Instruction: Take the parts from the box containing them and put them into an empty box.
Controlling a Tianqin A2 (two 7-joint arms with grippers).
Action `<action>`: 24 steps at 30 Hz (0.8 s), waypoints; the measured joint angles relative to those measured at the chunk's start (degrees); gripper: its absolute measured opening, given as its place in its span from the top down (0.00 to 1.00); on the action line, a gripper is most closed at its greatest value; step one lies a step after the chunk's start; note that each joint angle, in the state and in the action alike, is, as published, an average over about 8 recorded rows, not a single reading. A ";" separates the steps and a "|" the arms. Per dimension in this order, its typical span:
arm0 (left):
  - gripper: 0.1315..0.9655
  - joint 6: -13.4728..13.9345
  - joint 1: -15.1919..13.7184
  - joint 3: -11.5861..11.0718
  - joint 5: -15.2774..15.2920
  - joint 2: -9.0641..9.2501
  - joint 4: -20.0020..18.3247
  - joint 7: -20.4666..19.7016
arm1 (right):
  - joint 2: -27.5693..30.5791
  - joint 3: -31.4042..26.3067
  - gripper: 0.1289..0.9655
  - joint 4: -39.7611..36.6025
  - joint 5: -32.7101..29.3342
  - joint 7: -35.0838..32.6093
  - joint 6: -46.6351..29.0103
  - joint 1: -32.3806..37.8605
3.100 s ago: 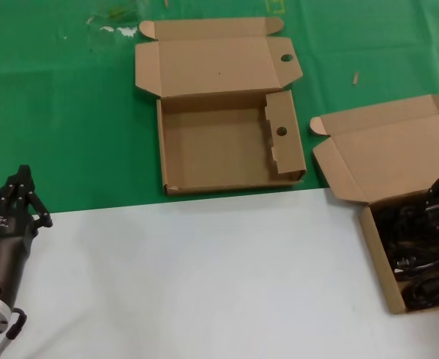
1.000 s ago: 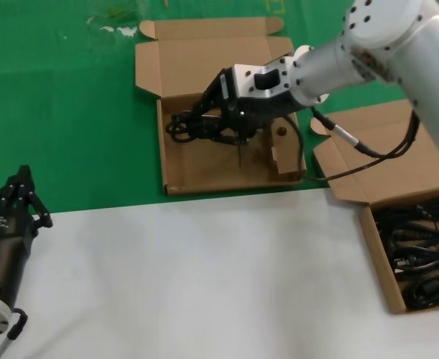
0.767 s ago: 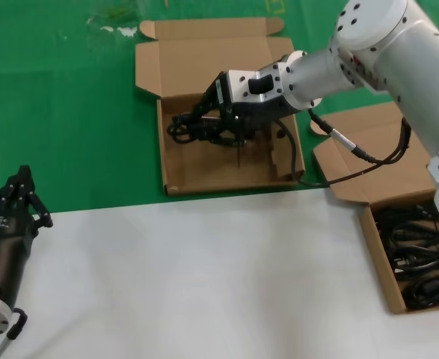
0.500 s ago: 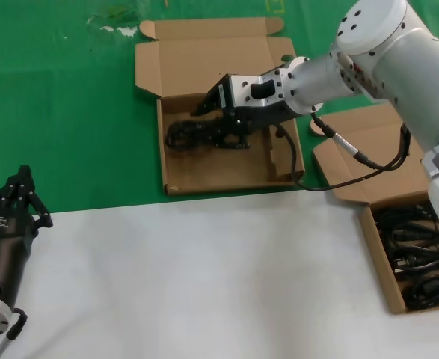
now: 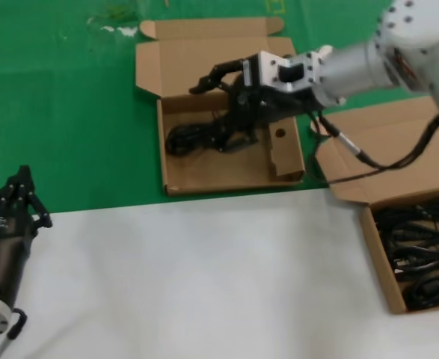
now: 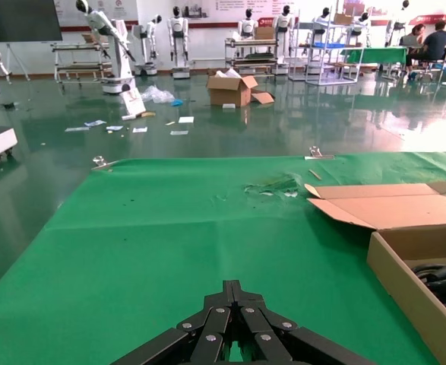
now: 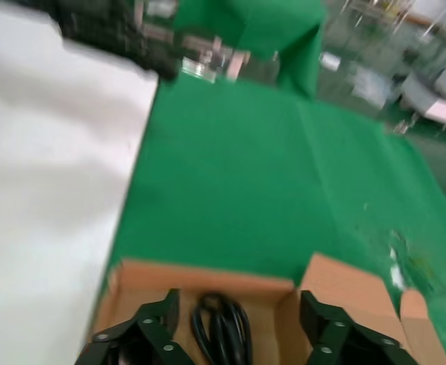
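Observation:
My right gripper (image 5: pixel 218 97) is open and empty, hovering just above the back of the wide holed box (image 5: pixel 174 161). One black coiled cable (image 5: pixel 197 137) lies loose on that box's floor, below the jaws. In the right wrist view the cable (image 7: pixel 223 331) lies between the spread fingers (image 7: pixel 153 323), apart from them. The plain-lidded box (image 5: pixel 376 254) at the right holds several more black cables (image 5: pixel 421 258). My left gripper (image 5: pixel 21 196) is shut and empty, parked at the left with its fingers over the green mat.
The holed box's lid (image 5: pixel 204 63) stands open behind it, the plain box's lid (image 5: pixel 376 146) likewise. The right arm's cable (image 5: pixel 354 153) hangs over the plain lid. Green mat lies behind, white tabletop (image 5: pixel 204 277) in front. The left wrist view shows the holed box's wall (image 6: pixel 409 285).
My right gripper brought a cable from the right box into the holed box, lowered it to the floor, opened and rose toward the back. The left arm has not moved.

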 joint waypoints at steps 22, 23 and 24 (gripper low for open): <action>0.94 0.00 0.00 0.00 0.00 0.00 0.00 0.00 | 8.72 5.89 0.14 23.82 7.66 12.82 1.38 -15.91; 0.93 0.00 0.00 0.00 0.00 0.00 0.00 0.00 | 8.69 6.15 0.12 24.27 7.84 12.93 2.07 -16.56; 0.92 0.00 0.00 0.00 0.00 0.00 0.00 0.00 | 8.66 6.42 0.10 24.75 8.03 13.05 2.80 -17.25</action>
